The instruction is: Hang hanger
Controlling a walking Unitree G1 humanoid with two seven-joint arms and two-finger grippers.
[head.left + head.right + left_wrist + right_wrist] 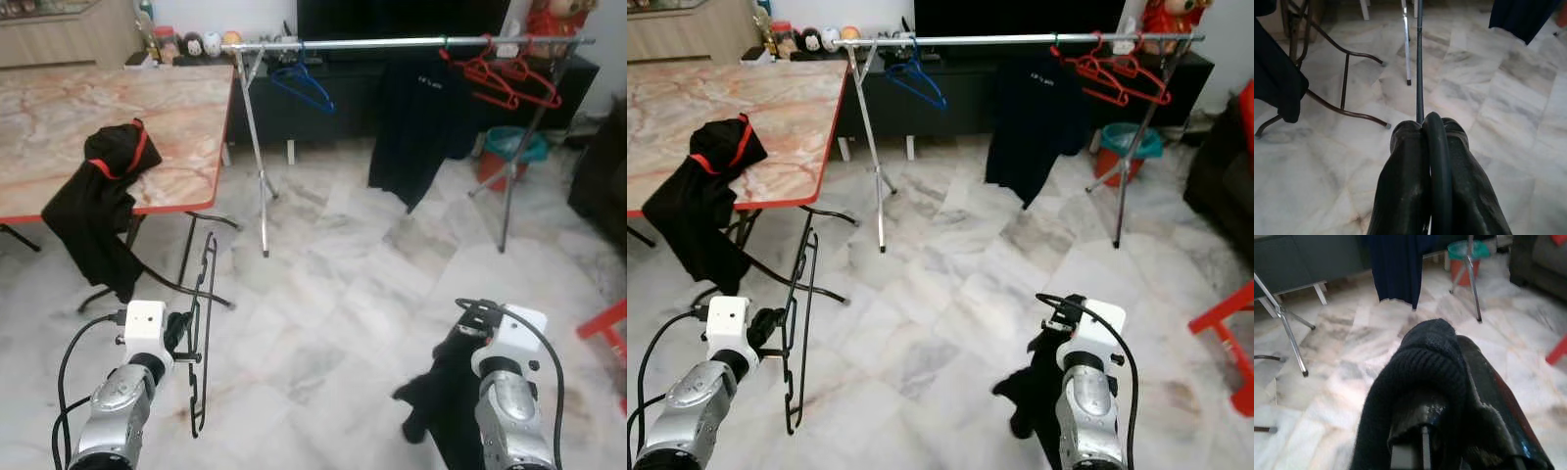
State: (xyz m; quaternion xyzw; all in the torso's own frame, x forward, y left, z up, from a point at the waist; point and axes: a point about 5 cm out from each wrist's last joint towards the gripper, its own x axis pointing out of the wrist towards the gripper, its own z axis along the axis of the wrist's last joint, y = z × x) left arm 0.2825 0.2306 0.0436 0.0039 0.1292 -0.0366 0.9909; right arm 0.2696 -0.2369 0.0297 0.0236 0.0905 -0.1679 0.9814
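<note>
So the left gripper (1432, 147) has its two black fingers pinched tight on a black hanger (201, 333), which stands roughly upright at the near left, well off the floor and just this side of the marble-top table (186, 108). The right gripper (1449, 396) is closed around a bunched dark garment (441, 392), a knit-looking cloth that droops from the fingers at the near right. The clothes rail (392, 43) is far across the tiled floor, with a blue hanger (302, 84) on its left part, a dark T-shirt (421, 122) hanging mid-rail and a cluster of red hangers (500, 78) to the right. Looks to me like the carry stage: both hands are loaded, the rail is well apart from them. Next move probably calls for walking up to the rail and lifting the hanger's hook over the bar, likely in the bare stretch between blue hanger and T-shirt. Whether the cloth goes on the hanger first, can't say
</note>
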